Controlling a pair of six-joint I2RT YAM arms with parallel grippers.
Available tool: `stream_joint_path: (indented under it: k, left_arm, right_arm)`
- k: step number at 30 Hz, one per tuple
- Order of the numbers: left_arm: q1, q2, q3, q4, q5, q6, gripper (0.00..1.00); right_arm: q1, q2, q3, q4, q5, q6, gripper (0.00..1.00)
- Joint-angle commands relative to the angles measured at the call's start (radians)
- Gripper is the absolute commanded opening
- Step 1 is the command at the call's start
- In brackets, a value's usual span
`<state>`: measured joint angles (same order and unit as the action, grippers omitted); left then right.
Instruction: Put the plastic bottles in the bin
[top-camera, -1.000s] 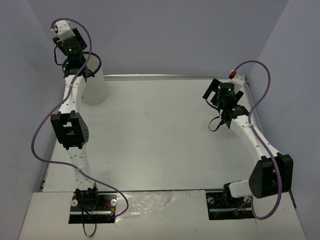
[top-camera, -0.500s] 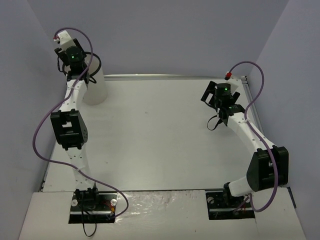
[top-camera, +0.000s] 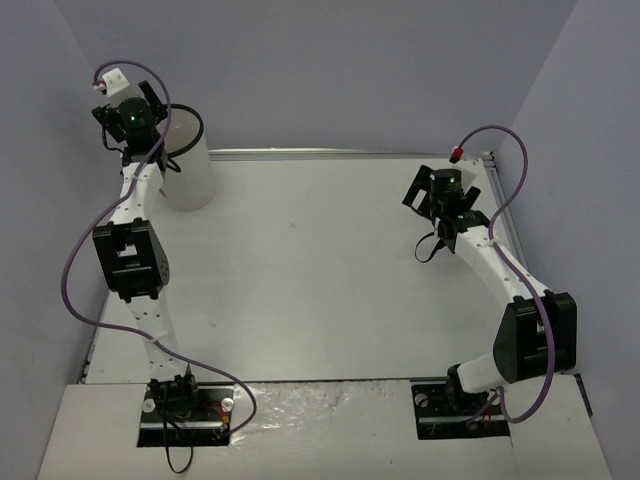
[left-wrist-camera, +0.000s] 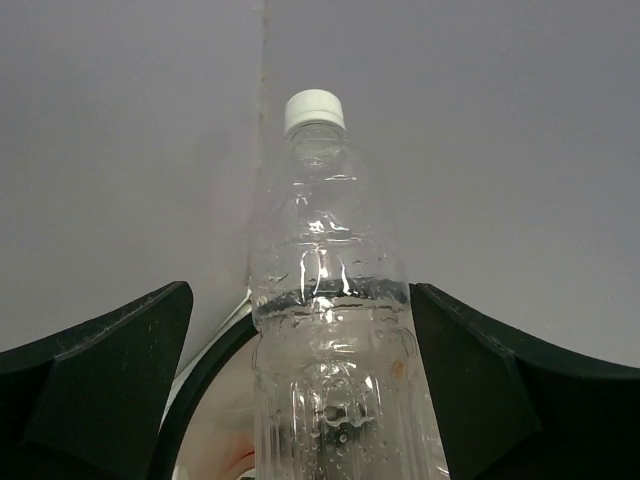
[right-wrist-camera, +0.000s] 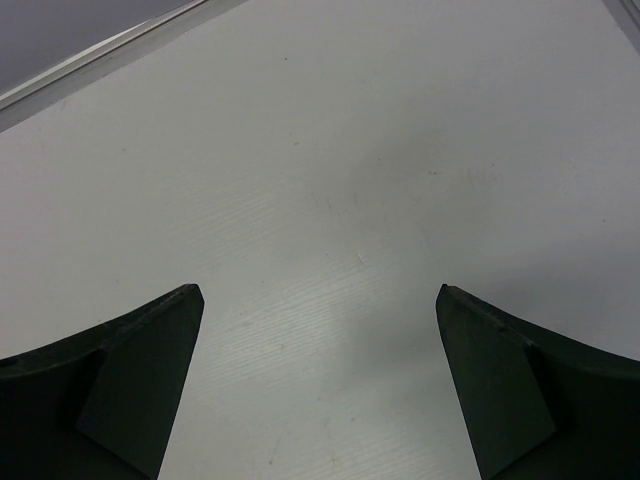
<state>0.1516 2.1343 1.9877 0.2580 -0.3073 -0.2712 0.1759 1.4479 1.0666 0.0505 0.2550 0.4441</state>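
The left gripper (left-wrist-camera: 300, 290) gapes wide around the plain clear bottle (left-wrist-camera: 325, 300) over the bin (left-wrist-camera: 200, 380), seemingly the last, since the table (top-camera: 320, 260) shows none and the right gripper (right-wrist-camera: 318, 290) is wide and empty.

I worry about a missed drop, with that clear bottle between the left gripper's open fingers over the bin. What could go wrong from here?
1. The bottle stands upright by the bin's black rim with its base out of view; it might catch the rim and tip outside.
2. One finger of the open left gripper sits very close to the bottle; pulling away could drag it along.
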Motion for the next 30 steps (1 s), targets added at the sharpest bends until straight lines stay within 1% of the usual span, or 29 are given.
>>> stream_joint_path:
  k: [1,4,7,8,9,10,11,16,19,25,26,29,30]
  left_arm:
    - [-0.004,-0.13,0.011,0.053,0.05,0.012,0.89]
    - [-0.004,-0.138,0.002,0.051,0.058,0.009,0.85]
    - [-0.004,-0.152,-0.019,0.059,0.073,0.004,0.75]
    - [-0.004,-0.159,-0.03,0.062,0.077,0.003,0.67]
    - [-0.004,-0.164,-0.037,0.063,0.077,0.003,0.62]
    - [-0.004,-0.167,-0.046,0.066,0.08,0.004,0.57]
    - [-0.004,-0.171,-0.05,0.065,0.078,0.004,0.55]
    - [-0.004,-0.171,-0.064,0.052,0.072,0.004,0.55]
    - [-0.004,-0.175,-0.071,0.037,0.092,-0.002,0.55]
    - [-0.004,-0.243,-0.129,0.042,0.129,-0.016,0.56]
    - [-0.005,-0.268,-0.14,0.045,0.143,-0.018,0.58]
    - [-0.006,-0.335,-0.15,0.03,0.166,-0.026,0.73]
    - [-0.006,-0.355,-0.148,0.019,0.169,-0.028,0.76]
  right_arm:
    - [-0.009,-0.034,0.001,0.057,0.009,-0.004,1.0]
    - [-0.01,-0.034,0.001,0.057,0.009,-0.002,1.0]
    - [-0.01,-0.037,-0.002,0.057,0.009,-0.004,1.0]
    - [-0.01,-0.038,-0.002,0.056,0.01,-0.004,1.0]
    - [-0.01,-0.038,-0.001,0.057,0.009,-0.005,1.0]
    - [-0.011,-0.038,-0.002,0.057,0.009,-0.005,1.0]
    - [-0.012,-0.037,-0.003,0.057,0.009,-0.005,1.0]
    - [-0.015,-0.038,-0.01,0.057,0.011,-0.007,1.0]
    - [-0.018,-0.037,-0.008,0.057,0.01,-0.01,1.0]
    - [-0.019,-0.025,0.003,0.058,-0.003,-0.011,1.0]
    - [-0.019,-0.022,0.008,0.057,-0.009,-0.011,1.0]
    - [-0.019,-0.014,0.015,0.058,-0.023,-0.007,1.0]
    - [-0.019,-0.014,0.017,0.058,-0.027,-0.006,1.0]
